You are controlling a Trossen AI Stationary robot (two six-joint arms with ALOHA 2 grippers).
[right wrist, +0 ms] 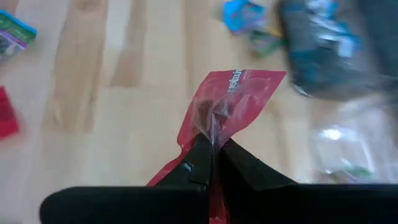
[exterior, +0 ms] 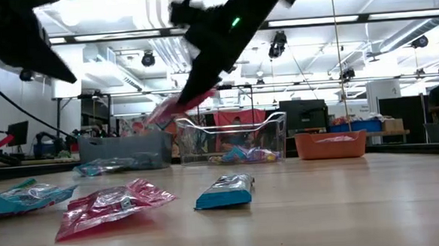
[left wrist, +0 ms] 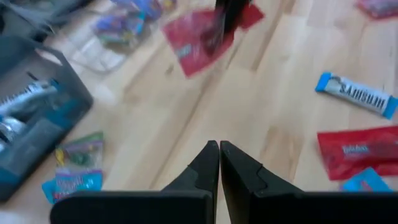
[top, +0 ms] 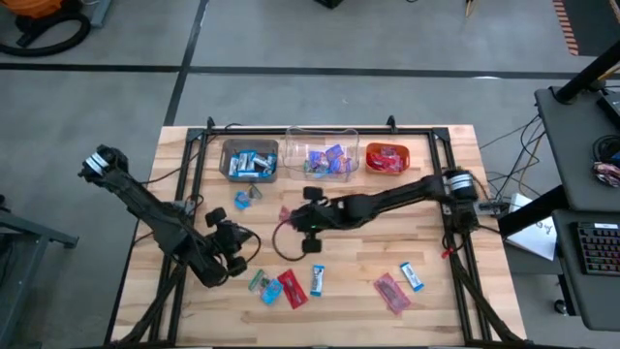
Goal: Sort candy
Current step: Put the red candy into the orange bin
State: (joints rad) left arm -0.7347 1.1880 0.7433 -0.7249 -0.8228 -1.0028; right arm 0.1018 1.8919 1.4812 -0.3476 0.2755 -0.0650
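My right gripper [top: 294, 219] [right wrist: 214, 148] hangs above the middle of the table, shut on a red wrapped candy [top: 284, 215] [exterior: 175, 105]. My left gripper [top: 242, 254] [left wrist: 219, 150] is shut on nothing, above the table's near left part. Loose candy lies flat on the wood: a red piece [top: 291, 288], a blue-and-white bar [top: 317, 279], a second red one [top: 389, 291] and a blue one [top: 413, 277] near the front, and a blue-green pair [top: 243, 199] by the bins. My right gripper pinches the red candy's wrapper between its two fingers at a gathered, creased part near its middle [right wrist: 214, 124]. The fingers slant down from the table's right. One end of the wrapper [right wrist: 239, 84] sticks out beyond the fingertips. The candy is lifted clear of the table.
Three bins stand in a row at the far edge: a dark one [top: 250, 161] with blue-and-white candy, a clear one [top: 329, 159] with purple candy, an orange one [top: 387, 158] with red candy. A black frame [top: 455, 233] runs along the table's sides. Bare wood lies at the middle right.
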